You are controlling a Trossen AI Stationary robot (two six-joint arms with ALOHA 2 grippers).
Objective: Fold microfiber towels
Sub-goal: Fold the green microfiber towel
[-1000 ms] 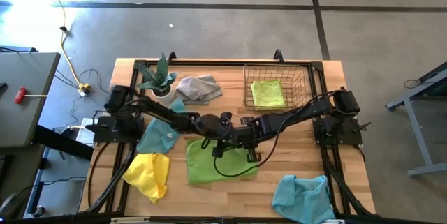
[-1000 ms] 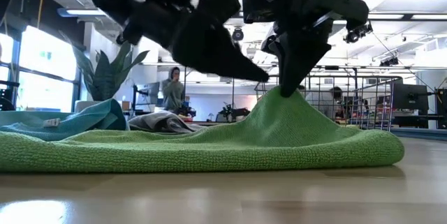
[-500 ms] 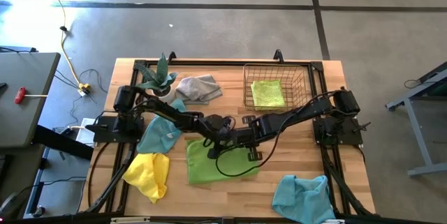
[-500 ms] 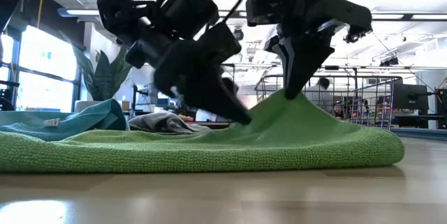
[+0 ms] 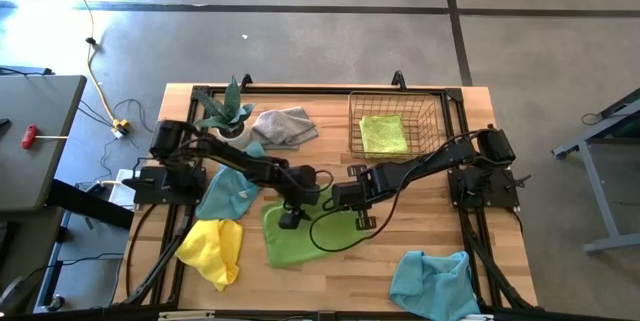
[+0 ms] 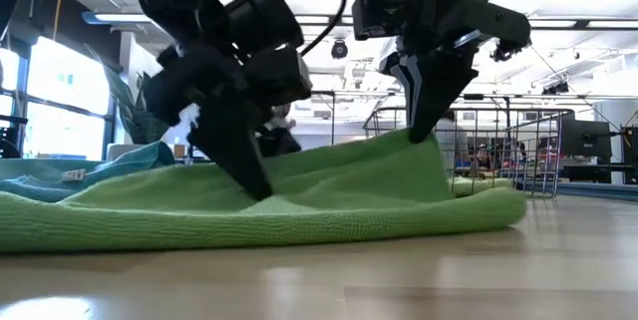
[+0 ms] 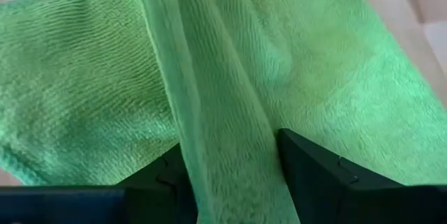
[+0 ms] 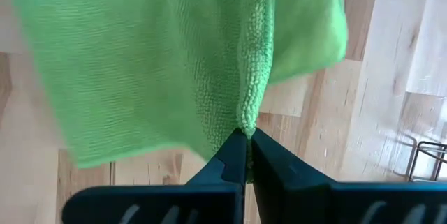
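Towel: lime green towel [image 5: 300, 236] mid-table, far edge lifted | right hand [image 5: 338, 198] pinching that edge, pressed together | left hand [image 5: 288, 218] spread astride a ridge, can't tell if gripping | risk as I see it: uneven pull between hands skews the fold, or thin pinch slips.

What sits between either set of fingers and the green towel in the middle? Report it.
Nothing visible does. The right gripper is shut on a lifted edge of the green towel, and the left gripper has a raised fold of the same towel between its fingers. The other towels and the wire basket lie apart.
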